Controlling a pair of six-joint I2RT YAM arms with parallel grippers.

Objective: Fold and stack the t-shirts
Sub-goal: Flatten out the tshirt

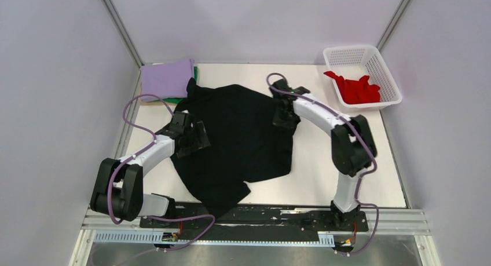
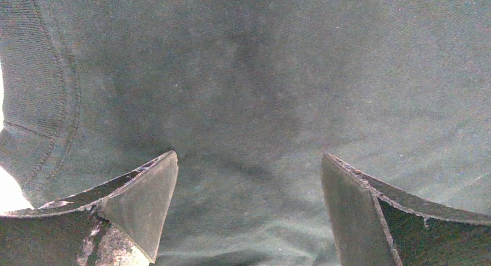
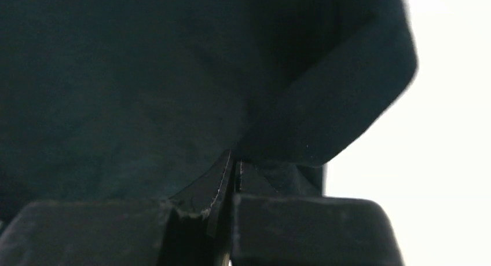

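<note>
Cloth fills the middle of the table [image 1: 315, 176]: the black t-shirt [image 1: 243, 138] lies spread out and rumpled there, one corner trailing toward the near edge. The right gripper [image 3: 234, 161] is down on its right border with the jaws pressed together on a fold of the black fabric, while the left gripper [image 2: 249, 161] sits over the shirt's left side, close by a ribbed hem, jaws wide apart and holding nothing. At the far left corner a folded lilac t-shirt [image 1: 167, 79] lies on top of a green t-shirt [image 1: 195, 73], and at the far right a crumpled red t-shirt [image 1: 356, 87] lies inside the white basket [image 1: 382, 66].
</note>
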